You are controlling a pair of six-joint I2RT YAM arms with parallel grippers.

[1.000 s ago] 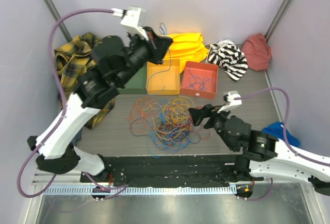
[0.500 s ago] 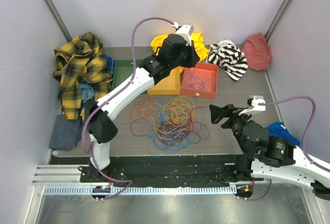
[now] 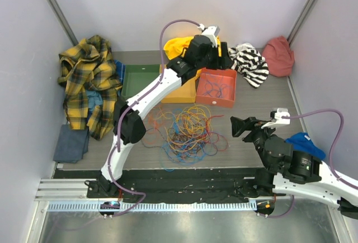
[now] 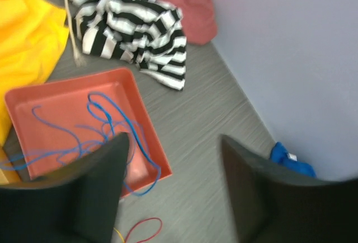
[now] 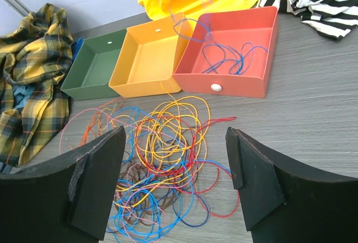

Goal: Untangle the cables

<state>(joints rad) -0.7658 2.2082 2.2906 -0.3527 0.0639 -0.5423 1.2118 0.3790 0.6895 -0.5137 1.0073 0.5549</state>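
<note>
Your left gripper (image 4: 172, 142) is hovering part-open over blue cables (image 4: 114, 109) in the far red tray (image 4: 67, 84), one loop seemingly spilling over the near rim, risking a snag; your right gripper (image 5: 174, 134) is waiting wide near the central tangle (image 5: 156, 165).

Bright even light; left wrist view seemingly blurred

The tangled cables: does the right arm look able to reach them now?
Probably yes: the open right tool faces the tangled cables, nothing between; the left tool is away over the red tray.
</note>
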